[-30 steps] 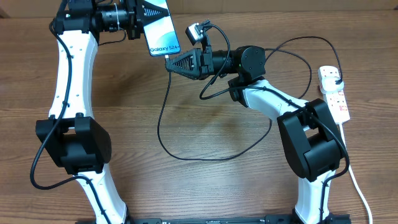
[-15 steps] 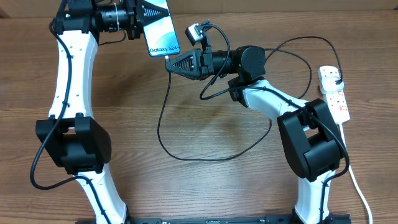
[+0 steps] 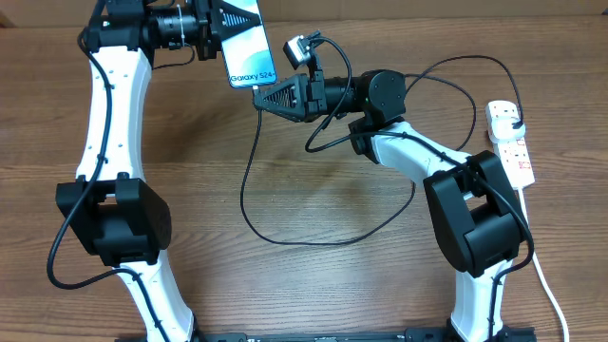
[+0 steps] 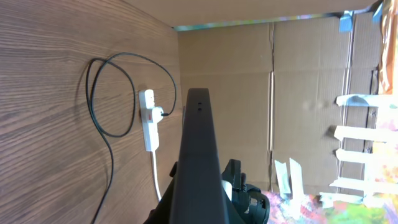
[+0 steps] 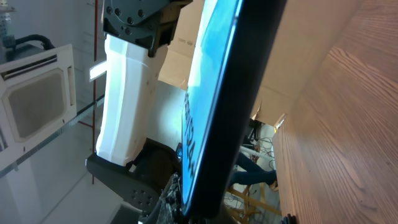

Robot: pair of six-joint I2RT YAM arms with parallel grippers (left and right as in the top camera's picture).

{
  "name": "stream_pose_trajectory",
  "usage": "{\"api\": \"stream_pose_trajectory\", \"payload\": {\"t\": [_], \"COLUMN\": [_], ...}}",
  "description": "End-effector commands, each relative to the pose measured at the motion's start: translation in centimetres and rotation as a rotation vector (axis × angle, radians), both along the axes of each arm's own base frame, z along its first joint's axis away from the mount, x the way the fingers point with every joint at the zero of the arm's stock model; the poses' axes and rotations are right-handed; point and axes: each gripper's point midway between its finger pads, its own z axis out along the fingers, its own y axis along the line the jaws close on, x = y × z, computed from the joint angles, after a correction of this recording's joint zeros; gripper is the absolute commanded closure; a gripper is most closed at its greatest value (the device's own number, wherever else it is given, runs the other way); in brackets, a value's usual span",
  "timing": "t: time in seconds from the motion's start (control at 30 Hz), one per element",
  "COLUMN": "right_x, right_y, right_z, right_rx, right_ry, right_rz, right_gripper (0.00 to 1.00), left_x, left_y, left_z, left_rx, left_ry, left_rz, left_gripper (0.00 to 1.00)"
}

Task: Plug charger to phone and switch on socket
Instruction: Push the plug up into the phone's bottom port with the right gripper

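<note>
Left gripper is clamping the phone, holding it off the table. Right gripper is pinching the charger tip right at the phone's lower edge. Socket is lying well to the right of the right gripper. Risk: a slightly tilted tip jamming beside the port, or the push sliding the phone in the left fingers.

- Left arm and right arm: white shells between bulky black joint housings.
- Thin black cables run along the white links.
- Left gripper and right gripper: black, triangular.
</note>
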Motion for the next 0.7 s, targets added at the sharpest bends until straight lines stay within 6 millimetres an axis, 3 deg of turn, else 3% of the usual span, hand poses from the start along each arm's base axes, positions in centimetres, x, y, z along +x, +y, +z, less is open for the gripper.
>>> {"api": "stream_pose_trajectory", "payload": {"t": [0.0,0.67], "right_x": [0.6,2.1], "right_y": [-0.2,0.0], "right_z": [0.6,0.3], "right_rx": [0.019,0.022], "right_ry": [-0.003,0.072], "right_rz": [-0.030,-0.089], "right_gripper": [0.96,0.96], "left_x": [-1.3,-2.4], "left_y": [-0.9,-1.3], "left_z": [1.9,2.8], "left_rx": [-0.030,-0.069], "left_ry": [-0.060,-0.153], "left_rz": [-0.061,-0.140], "left_gripper": [0.96,0.96]}}
